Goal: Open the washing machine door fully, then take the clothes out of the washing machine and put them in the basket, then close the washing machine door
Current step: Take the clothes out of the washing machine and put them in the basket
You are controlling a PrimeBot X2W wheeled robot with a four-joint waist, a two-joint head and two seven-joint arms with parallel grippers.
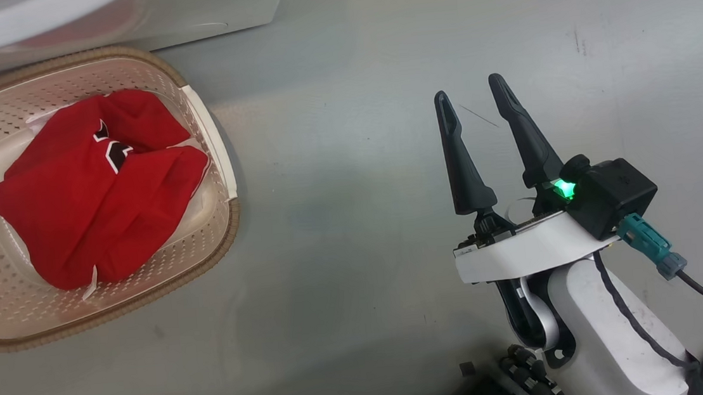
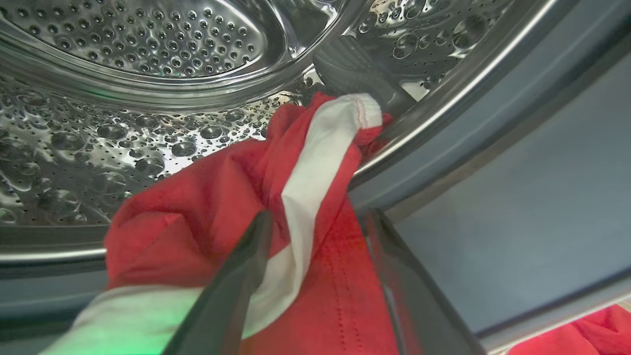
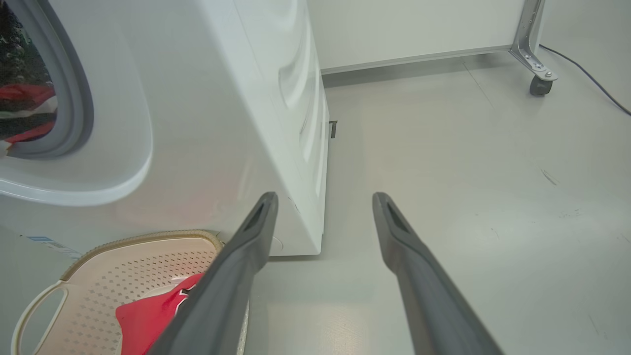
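Your left gripper point(image 2: 316, 217) is sitting at the mouth of the washing machine point(image 3: 222, 98), its 2 fingers standing wide apart, released, not clamping anything. A red garment point(image 2: 207, 212) is lying inside the machine on the lower part of the perforated steel drum point(image 2: 148, 39), and its white trim band point(image 2: 315, 167) is running up between your 2 fingers, with the top of the cloth leaning against the drum's front lip. The cloth is lying between the fingers and touching them, but they are not pinching it.

Your right gripper point(image 1: 468, 87) is hanging over the grey floor point(image 1: 360, 222) off the machine's front corner, also spread open and carrying nothing. In the right wrist view it point(image 3: 324, 197) is pointing past that corner.

The basket point(image 1: 227, 234) is standing on the floor just in front of the machine, below its opening – a second red garment point(image 1: 91, 207) is lying crumpled inside it. Through the grey gasket point(image 3: 79, 98) you are seeing more red and white cloth inside the machine.
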